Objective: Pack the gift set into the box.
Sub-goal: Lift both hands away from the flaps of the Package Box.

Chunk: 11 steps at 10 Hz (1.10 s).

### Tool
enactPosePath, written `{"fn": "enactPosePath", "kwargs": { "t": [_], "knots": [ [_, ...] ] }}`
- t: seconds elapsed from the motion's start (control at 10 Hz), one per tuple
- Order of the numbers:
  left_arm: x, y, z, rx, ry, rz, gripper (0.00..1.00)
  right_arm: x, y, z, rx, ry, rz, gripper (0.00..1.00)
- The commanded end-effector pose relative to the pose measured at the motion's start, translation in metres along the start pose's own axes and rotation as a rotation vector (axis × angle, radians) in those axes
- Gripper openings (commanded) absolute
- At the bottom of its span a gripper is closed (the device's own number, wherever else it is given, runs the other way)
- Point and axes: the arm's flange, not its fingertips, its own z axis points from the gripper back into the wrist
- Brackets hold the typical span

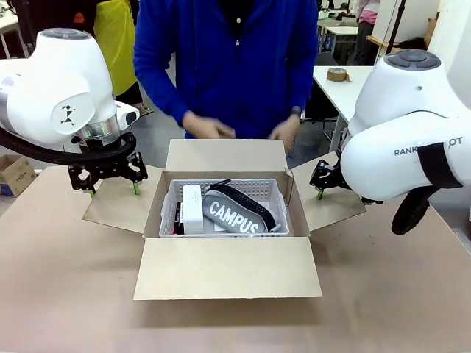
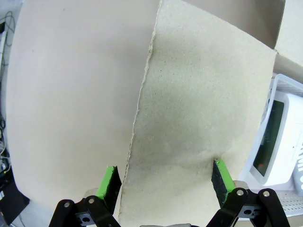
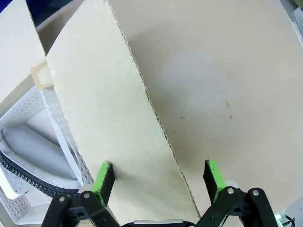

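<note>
1. The broad desk [image 1: 59,294] covered in plain brown paper carries everything; the person stands at its far side, both hands [image 1: 213,129] held close to the body and clear of the work.
2. The large brown corrugated cardboard box [image 1: 227,268] sits at the middle of the desk with all four flaps folded outward; they lie open, I judge, so that the mouth is free for loading and can be shut afterwards.
3. The pale lavender-white perforated plastic basket of the gift set [image 1: 243,185] already rests inside the box, below the rim and fairly square to its walls; the packing itself looks done, with the flaps left open.
4. In the basket a grey zipped pouch lettered "CAMPUS" [image 1: 234,213] lies slanted beside a white round-cornered device [image 1: 193,206]; a dark display sits at the device's left.
5. The left end effector [image 1: 114,191] hangs over the outer edge of the left flap [image 1: 121,206], fingers spread wide with nothing between them; the left wrist view shows one green pad past the flap's edge and one above it.
6. The right end effector [image 3: 158,177] mirrors this over the right flap [image 3: 109,118], also spread and empty; both are above the side flaps, which lie open.
</note>
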Motion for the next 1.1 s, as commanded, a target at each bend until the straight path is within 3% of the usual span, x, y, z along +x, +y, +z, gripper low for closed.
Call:
{"fn": "enactPosePath", "kwargs": {
  "t": [0.0,0.1,0.2,0.4,0.5,0.6,0.7,1.0],
  "knots": [
    [0.014,0.048,0.021,-0.238,0.109,-0.147,1.00,0.024,-0.045,0.031,0.233,0.077,-0.089,1.00],
    [0.022,0.116,0.030,-0.572,0.201,-0.253,1.00,0.039,-0.114,0.061,0.517,0.181,-0.186,1.00],
    [0.020,0.163,0.017,-0.773,0.171,-0.169,1.00,0.041,-0.171,0.068,0.631,0.175,-0.257,1.00],
    [0.009,0.208,-0.024,-1.040,0.155,-0.134,1.00,0.018,-0.251,0.042,0.938,0.253,-0.280,1.00],
    [0.008,0.225,-0.050,-1.267,0.102,-0.102,1.00,0.003,-0.277,0.015,1.080,0.241,-0.366,1.00],
    [0.017,0.226,-0.072,-1.398,0.175,0.015,1.00,-0.001,-0.280,-0.015,1.098,0.292,-0.475,1.00],
    [-0.005,0.211,-0.016,-0.896,0.030,-0.040,1.00,0.074,-0.250,0.077,0.886,0.153,-0.333,1.00],
    [-0.005,0.211,-0.016,-0.896,0.030,-0.040,1.00,0.074,-0.250,0.077,0.886,0.153,-0.333,1.00]
  ]
}}
